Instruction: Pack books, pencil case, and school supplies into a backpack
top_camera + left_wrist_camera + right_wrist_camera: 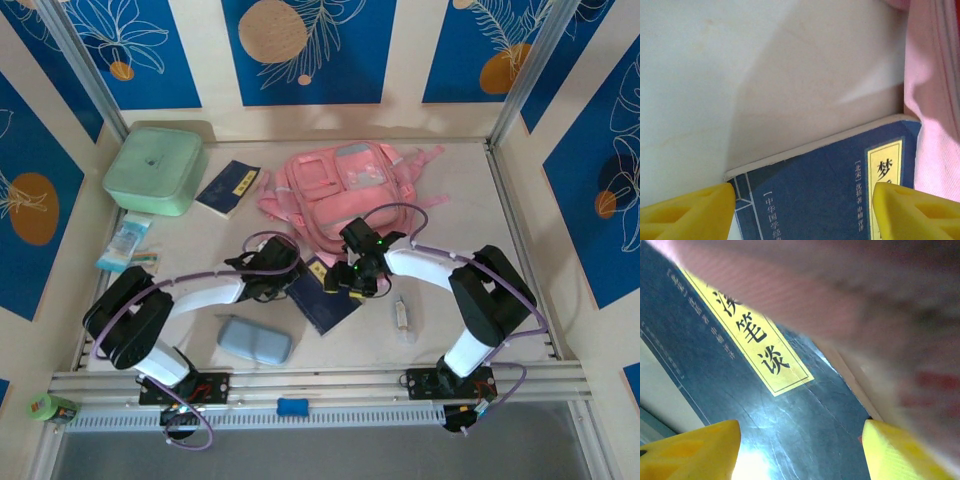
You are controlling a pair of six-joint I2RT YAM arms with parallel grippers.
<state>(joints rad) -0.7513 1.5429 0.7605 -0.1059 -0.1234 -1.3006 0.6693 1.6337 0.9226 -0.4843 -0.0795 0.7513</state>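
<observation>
The blue-grey pencil case (254,340) is seen lying near the left arm's base. The left gripper (804,200) is held wide above a navy booklet (322,305) touching the pink backpack (345,190). The right gripper (801,440) is spread wide over the same booklet. A wrapped stick (402,315) lies further right.

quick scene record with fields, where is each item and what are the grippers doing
backpack: pink, far centre, not yet packed
navy book: flat on table, corner against backpack
second navy book: beside mint-green box
pencil case: near edge, by left arm
wrapped stick: right of navy book
left gripper: open, over book's corner
right gripper: open, over book's cover
</observation>
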